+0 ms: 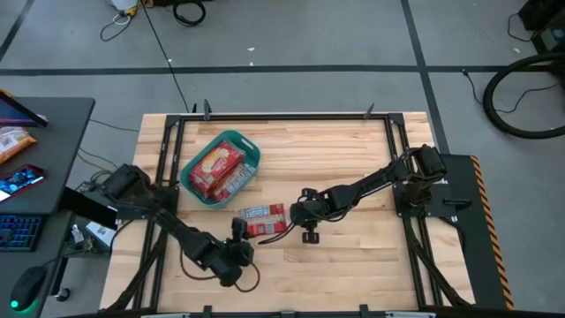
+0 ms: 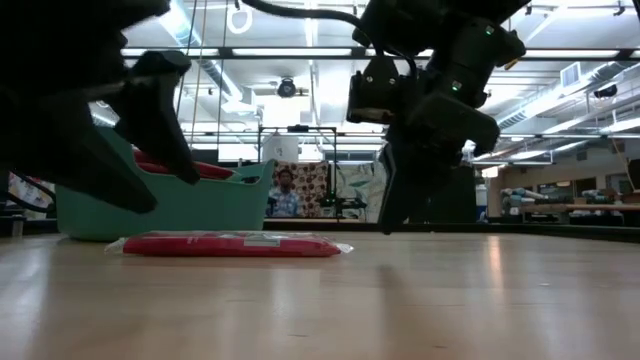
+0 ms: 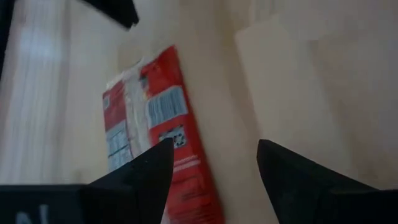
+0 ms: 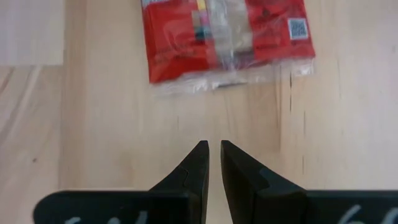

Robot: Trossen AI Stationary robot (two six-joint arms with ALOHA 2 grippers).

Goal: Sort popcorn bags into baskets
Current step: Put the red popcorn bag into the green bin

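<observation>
One red popcorn bag (image 1: 265, 218) with silvery edges lies flat on the table (image 2: 230, 245), seen in both wrist views (image 3: 155, 137) (image 4: 227, 37). The teal basket (image 1: 250, 152) (image 2: 170, 205) stands toward the far left and holds several more red bags (image 1: 216, 168). My left gripper (image 1: 240, 231) (image 3: 214, 168) is open, low, at the bag's near-left end; the bag's edge runs under one finger in its wrist view. My right gripper (image 1: 298, 218) (image 4: 213, 155) (image 2: 395, 210) points down at the table just right of the bag, its fingers almost together with nothing between them.
Bare wood (image 1: 353, 256) stretches right of and nearer than the bag. The black frame rails (image 1: 393, 141) run along the table's sides. A side desk with a tablet (image 1: 22, 181) stands to the left. A person (image 2: 285, 192) sits far back in the room.
</observation>
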